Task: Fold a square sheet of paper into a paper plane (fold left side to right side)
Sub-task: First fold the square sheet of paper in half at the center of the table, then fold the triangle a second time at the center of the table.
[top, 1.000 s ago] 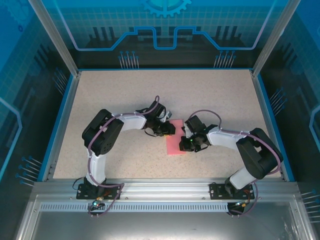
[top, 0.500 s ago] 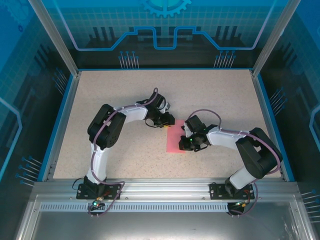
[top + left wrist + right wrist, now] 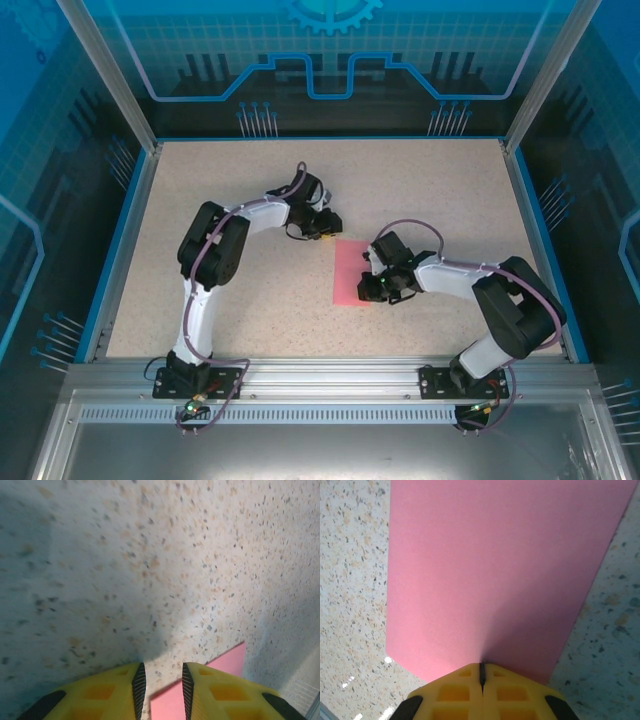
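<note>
Right fingers (image 3: 452, 692) closed, tips on the edge of the pink sheet (image 3: 490, 570) lying flat on the counter (image 3: 150, 555); left fingers (image 3: 220, 692) slightly apart, empty, beside its corner.

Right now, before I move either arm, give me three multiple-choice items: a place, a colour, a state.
1. Where is the left gripper relative to the square sheet of paper?
A. over its middle
B. just off its far left corner
C. on its near right corner

2. What colour is the sheet?
A. white
B. blue
C. pink

3. How are the right gripper fingers?
A. shut on the sheet's edge
B. wide open
C. half open

B: the top view shows it beside that corner.
C: the sheet is plainly pink.
A: the right wrist view shows the tips meeting at the edge.
</note>
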`<state>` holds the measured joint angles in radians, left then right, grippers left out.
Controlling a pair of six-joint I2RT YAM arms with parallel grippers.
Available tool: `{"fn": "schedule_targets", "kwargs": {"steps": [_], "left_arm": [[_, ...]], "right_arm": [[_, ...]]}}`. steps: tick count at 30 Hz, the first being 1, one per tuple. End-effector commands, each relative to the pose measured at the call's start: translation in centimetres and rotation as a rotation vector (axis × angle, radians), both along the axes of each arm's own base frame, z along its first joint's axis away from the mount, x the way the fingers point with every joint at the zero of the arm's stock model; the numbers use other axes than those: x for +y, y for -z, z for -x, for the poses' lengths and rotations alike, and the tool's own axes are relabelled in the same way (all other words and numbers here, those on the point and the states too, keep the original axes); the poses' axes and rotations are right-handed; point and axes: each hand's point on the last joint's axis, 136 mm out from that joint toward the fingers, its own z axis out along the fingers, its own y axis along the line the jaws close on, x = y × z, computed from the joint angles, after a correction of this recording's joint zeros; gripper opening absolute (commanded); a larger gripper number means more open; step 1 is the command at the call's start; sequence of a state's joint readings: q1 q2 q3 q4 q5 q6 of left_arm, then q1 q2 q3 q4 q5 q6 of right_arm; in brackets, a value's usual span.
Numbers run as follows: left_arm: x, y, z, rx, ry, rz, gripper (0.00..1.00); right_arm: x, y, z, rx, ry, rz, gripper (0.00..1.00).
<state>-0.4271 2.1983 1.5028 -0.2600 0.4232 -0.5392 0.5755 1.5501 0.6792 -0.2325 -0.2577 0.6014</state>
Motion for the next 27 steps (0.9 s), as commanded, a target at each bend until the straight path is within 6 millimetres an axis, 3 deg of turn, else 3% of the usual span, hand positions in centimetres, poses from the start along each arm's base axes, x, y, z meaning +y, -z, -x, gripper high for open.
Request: {"fn": "schedule_targets", "kwargs": {"steps": [1, 6, 11, 14, 18, 23, 27], "left_arm": [[2.6, -1.6, -1.6, -0.090, -0.046, -0.066, 0.32], [3.5, -5.8, 1.0, -0.143, -0.058, -0.029, 0.34], [2.9, -6.3, 6.1, -0.080, -0.020, 0.039, 0.34], [1.3, -5.5, 9.0, -0.030, 0.032, 0.073, 0.34], [-1.0, -4.3, 11.2, 0.016, 0.094, 0.096, 0.34], [-2.9, -2.2, 11.9, 0.060, 0.134, 0.080, 0.33], [-3.0, -1.0, 12.0, 0.075, 0.138, 0.038, 0.33]], "right_arm": [[-1.1, 0.8, 2.3, 0.058, -0.011, 0.029, 0.06], [-1.4, -3.6, -0.9, -0.156, 0.047, -0.037, 0.36], [-3.4, -6.2, -2.7, -0.246, 0.110, -0.060, 0.59], [-4.0, -6.3, -3.0, -0.199, 0.151, -0.143, 0.61], [-4.2, -5.7, -3.2, -0.142, 0.176, -0.199, 0.62], [-4.0, -4.8, -2.8, -0.102, 0.175, -0.203, 0.62], [-4.2, -4.2, -2.5, -0.081, 0.172, -0.189, 0.62]]}}
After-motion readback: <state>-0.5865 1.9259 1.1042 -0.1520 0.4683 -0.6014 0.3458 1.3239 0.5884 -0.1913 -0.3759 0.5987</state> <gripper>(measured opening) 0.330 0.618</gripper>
